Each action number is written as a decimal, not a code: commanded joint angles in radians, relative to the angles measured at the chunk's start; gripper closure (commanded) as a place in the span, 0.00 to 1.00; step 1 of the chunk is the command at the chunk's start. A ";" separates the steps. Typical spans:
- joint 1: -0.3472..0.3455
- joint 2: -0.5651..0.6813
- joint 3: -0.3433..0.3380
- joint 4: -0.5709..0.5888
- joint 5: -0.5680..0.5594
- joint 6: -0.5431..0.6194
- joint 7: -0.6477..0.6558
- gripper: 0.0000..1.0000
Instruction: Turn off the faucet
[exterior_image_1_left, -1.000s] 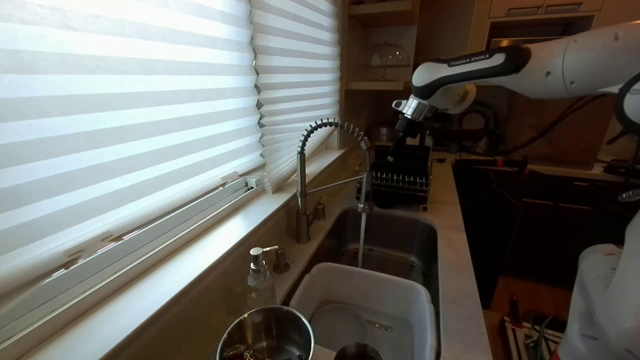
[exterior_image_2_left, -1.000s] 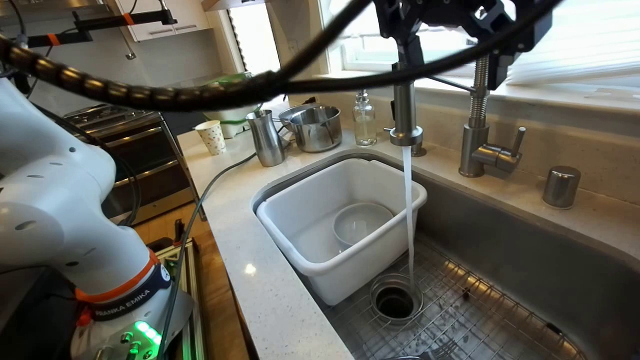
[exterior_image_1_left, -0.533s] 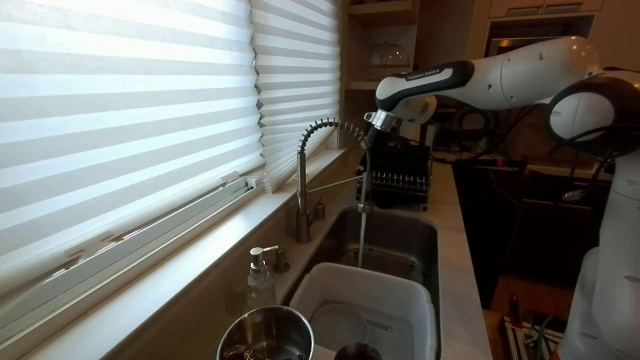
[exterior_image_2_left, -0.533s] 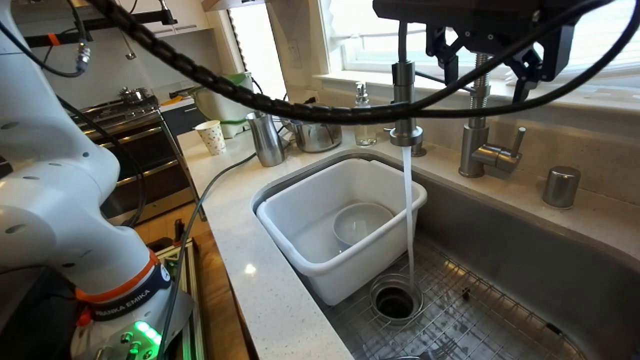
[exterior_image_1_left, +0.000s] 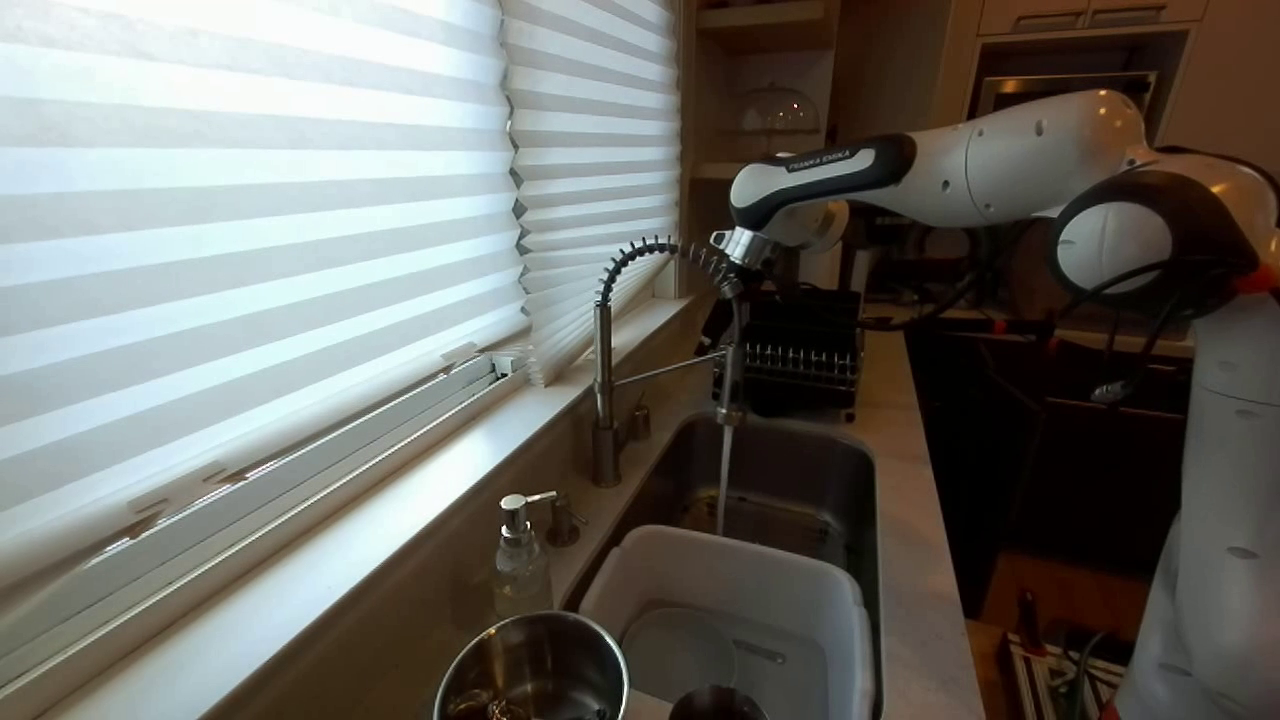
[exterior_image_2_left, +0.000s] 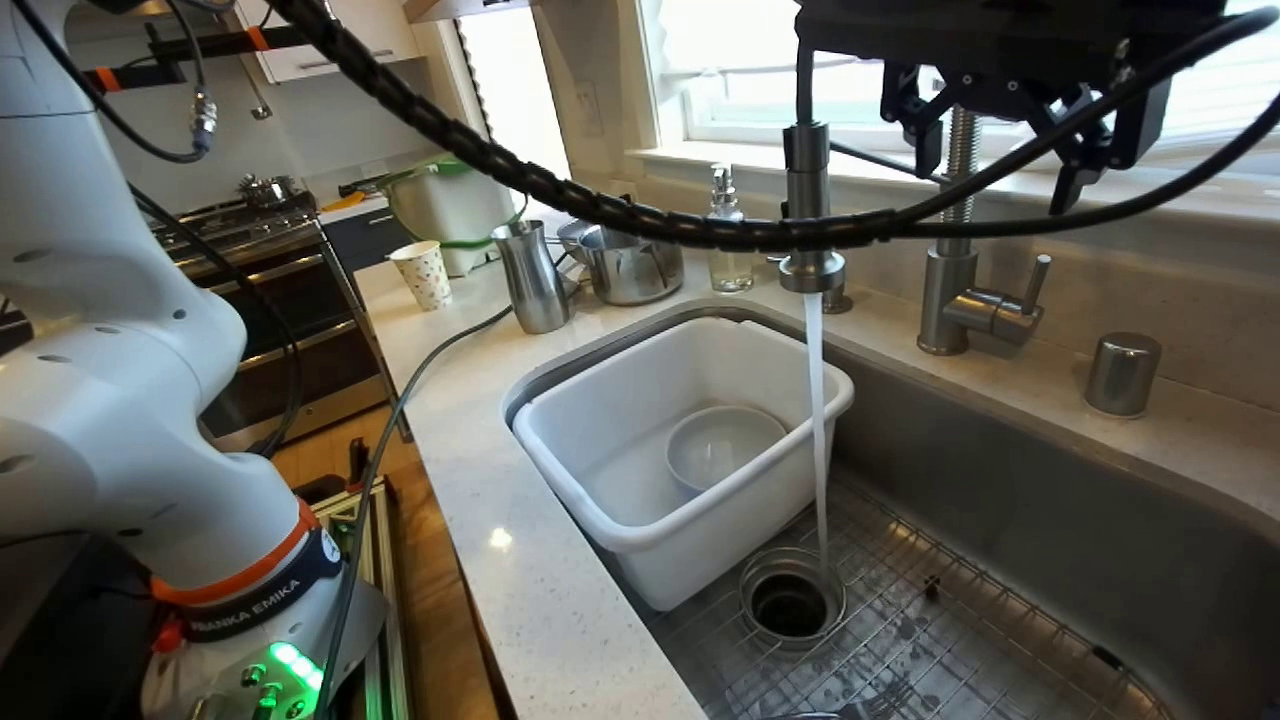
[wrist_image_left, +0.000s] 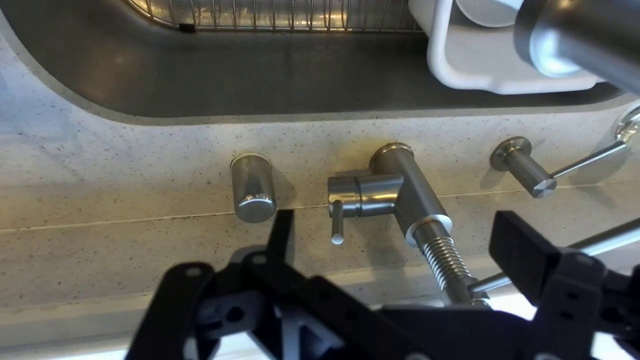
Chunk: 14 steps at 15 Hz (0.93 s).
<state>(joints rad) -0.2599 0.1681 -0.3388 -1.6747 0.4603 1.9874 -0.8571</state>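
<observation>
Wrist view: shows the gripper (wrist_image_left: 395, 218) with black fingers (wrist_image_left: 522, 245) spread wide apart. Frames the faucet (wrist_image_left: 415, 195) beyond and between them, mounted on the bench (wrist_image_left: 125, 175) just beside the sink (wrist_image_left: 250, 75), with its lever (wrist_image_left: 337, 222) jutting left, apart from both fingers in this view. Gives a metal cap (wrist_image_left: 253, 192) to the left of the faucet and a short soap dispenser (wrist_image_left: 525, 167) to the right.

In an exterior view, places the gripper higher than the lever and in front of the faucet's stem, with fingers well apart. Sends water (exterior_image_2_left: 816, 400) from the spray head (exterior_image_2_left: 808, 180) down to the right edge of the drain (exterior_image_2_left: 792, 605). Holds a white tub (exterior_image_2_left: 715, 550) in the sink's left end with a bowl (exterior_image_2_left: 725, 445) inside. Lines up, left to right on the bench, a paper cup (exterior_image_2_left: 425, 275), a metal pitcher (exterior_image_2_left: 535, 280), a metal pot (exterior_image_2_left: 635, 275) and a pump bottle (exterior_image_2_left: 730, 265).

In an exterior view, puts the robot arm (exterior_image_1_left: 1010, 160) at the right, ending near the faucet's arch. Hides most of the gripper behind the hose. Stands a black dish rack (exterior_image_1_left: 800, 375) at the sink's far end; hangs pleated blinds (exterior_image_1_left: 270, 250) at the left.
</observation>
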 joint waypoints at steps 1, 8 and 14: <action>-0.054 0.019 0.047 0.020 0.023 -0.006 -0.008 0.00; -0.164 0.152 0.102 0.162 0.265 -0.166 -0.172 0.00; -0.209 0.281 0.143 0.292 0.333 -0.288 -0.195 0.00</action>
<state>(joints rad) -0.4350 0.3696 -0.2275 -1.4741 0.7582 1.7603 -1.0329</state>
